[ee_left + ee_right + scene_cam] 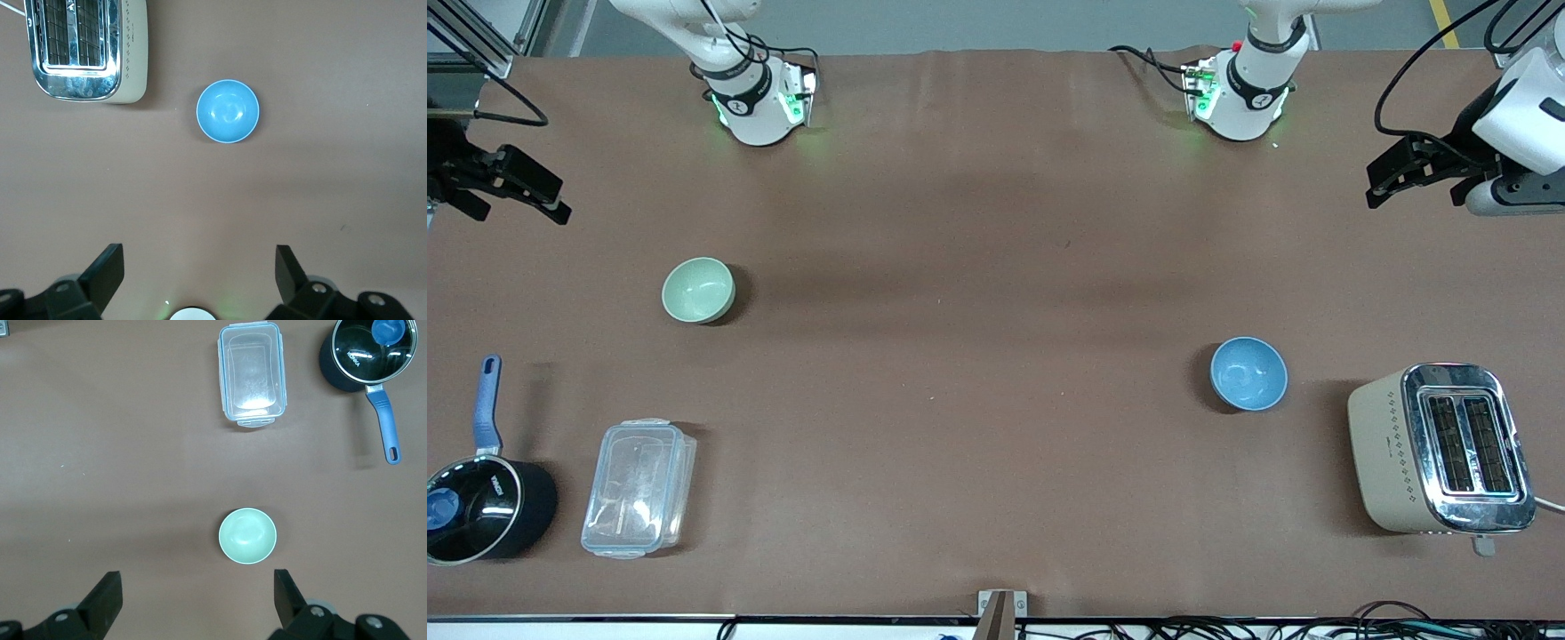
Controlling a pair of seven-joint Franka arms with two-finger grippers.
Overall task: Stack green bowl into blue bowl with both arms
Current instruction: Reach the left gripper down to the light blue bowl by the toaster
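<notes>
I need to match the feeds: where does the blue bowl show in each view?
Front view: the blue bowl stands toward the left arm's end of the table, beside the toaster.
Left wrist view: the blue bowl sits in the upper middle, ahead of the open left gripper.
Right wrist view: not in it.
Shared landmark: the toaster, in the front and left wrist views.

Glossy green bowl (698,290) & blue bowl (1248,373); matt table (978,356).
</notes>
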